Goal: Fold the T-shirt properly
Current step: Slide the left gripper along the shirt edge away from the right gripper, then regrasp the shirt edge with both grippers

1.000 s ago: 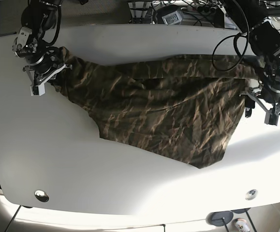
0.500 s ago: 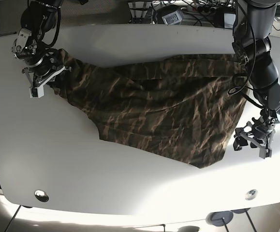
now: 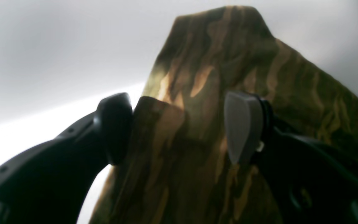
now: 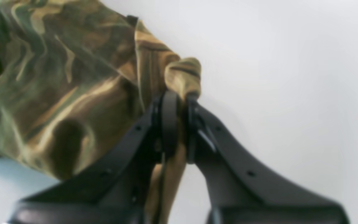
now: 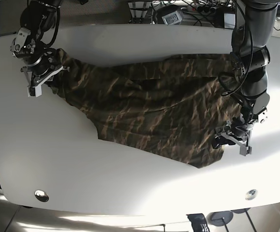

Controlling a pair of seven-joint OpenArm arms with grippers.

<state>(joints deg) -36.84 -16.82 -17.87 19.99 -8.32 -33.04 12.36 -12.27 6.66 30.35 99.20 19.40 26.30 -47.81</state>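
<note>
The camouflage T-shirt (image 5: 154, 111) lies spread and wrinkled across the white table (image 5: 106, 183). My right gripper (image 5: 39, 82), at the left of the base view, is shut on the shirt's upper left corner. In the right wrist view it (image 4: 179, 124) pinches a bunched fold of the shirt (image 4: 57, 77). My left gripper (image 5: 230, 137) is at the shirt's lower right edge. In the left wrist view it (image 3: 179, 130) is open, with the fabric (image 3: 216, 62) lying between the dark finger (image 3: 113, 127) and the grey pad (image 3: 241, 130).
Cables and equipment (image 5: 178, 12) crowd the table's far edge. Two round fittings (image 5: 41, 195) (image 5: 250, 194) sit near the front corners. Bare table shows in front of the shirt and to its left.
My left arm has swung from the shirt's right edge down and inward to its lower right corner, still open. My right gripper has kept its hold and barely moved.
</note>
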